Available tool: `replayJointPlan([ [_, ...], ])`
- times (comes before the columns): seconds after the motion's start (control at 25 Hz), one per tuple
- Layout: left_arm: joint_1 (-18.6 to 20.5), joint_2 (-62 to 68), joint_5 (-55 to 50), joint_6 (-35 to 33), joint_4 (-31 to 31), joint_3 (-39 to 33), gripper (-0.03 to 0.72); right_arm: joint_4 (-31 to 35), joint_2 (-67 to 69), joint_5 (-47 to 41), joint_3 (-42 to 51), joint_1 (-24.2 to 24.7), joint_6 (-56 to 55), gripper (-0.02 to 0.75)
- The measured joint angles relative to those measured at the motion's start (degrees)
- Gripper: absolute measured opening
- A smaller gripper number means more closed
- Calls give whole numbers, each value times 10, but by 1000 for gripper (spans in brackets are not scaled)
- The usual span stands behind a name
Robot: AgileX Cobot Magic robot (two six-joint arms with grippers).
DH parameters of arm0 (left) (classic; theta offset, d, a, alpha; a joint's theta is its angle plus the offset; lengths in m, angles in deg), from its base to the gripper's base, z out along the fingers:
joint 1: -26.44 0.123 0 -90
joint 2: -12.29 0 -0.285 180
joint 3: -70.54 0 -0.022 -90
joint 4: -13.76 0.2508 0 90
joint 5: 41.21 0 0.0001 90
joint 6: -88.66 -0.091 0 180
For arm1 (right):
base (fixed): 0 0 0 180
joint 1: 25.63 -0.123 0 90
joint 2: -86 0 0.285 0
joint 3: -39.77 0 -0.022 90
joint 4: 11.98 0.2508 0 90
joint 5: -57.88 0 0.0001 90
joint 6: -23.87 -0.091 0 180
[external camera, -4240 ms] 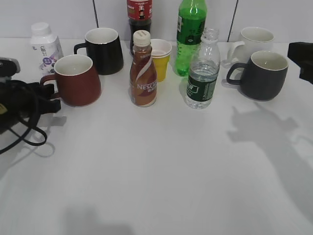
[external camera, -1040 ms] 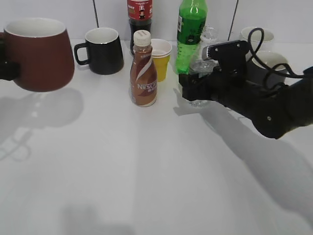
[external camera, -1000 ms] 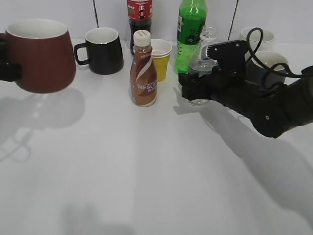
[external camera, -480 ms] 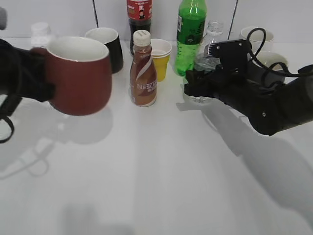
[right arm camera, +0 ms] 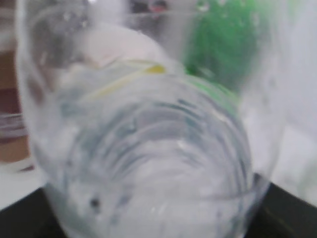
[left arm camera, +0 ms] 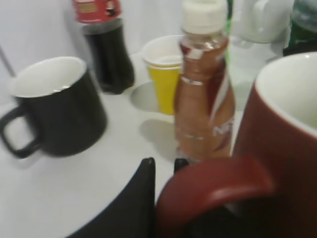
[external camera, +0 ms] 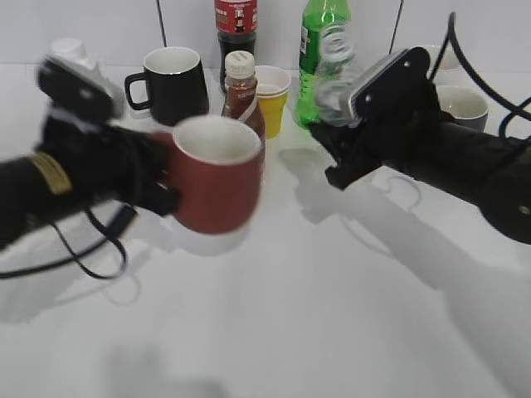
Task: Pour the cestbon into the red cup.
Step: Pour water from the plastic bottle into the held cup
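The red cup (external camera: pixel 217 176) hangs above the table left of centre, upright, with its whitish inside showing. My left gripper (external camera: pixel 163 181) is shut on its loop handle; in the left wrist view the jaws (left arm camera: pixel 164 163) close on the handle beside the cup wall (left arm camera: pixel 290 148). The cestbon (external camera: pixel 332 73), clear and capless, is lifted off the table right of the cup, roughly upright, in front of the green soda bottle. My right gripper (external camera: pixel 348 116) is shut on its lower body, hiding the label. In the right wrist view the bottle (right arm camera: pixel 148 124) fills the frame.
At the back stand a black mug (external camera: pixel 174 83), a brown Nescafe bottle (external camera: pixel 242 83), a yellow cup (external camera: pixel 272 99), a cola bottle (external camera: pixel 235 25), a green soda bottle (external camera: pixel 314 33), a dark grey mug (external camera: pixel 463 104), a white mug (external camera: pixel 431 54) and a small white bottle (external camera: pixel 70 51).
My left arm has carried the red cup from the far left to the right, toward the centre. My right gripper closed on the cestbon and lifted it off the table.
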Motion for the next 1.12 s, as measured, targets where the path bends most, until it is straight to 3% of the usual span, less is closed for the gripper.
replayJointPlan([
  [0.2,-36,61,53,0,26,0,75,-131,-19,1,6,0,27,465],
  [0.36,-53,71,69,0,52,1,75,-171,-19,1,7,0,100,465],
  [0.72,-54,97,93,0,68,24,73,-165,-19,1,7,0,301,465],
  [1.12,-54,99,99,0,70,24,73,-73,-19,1,7,0,482,465],
])
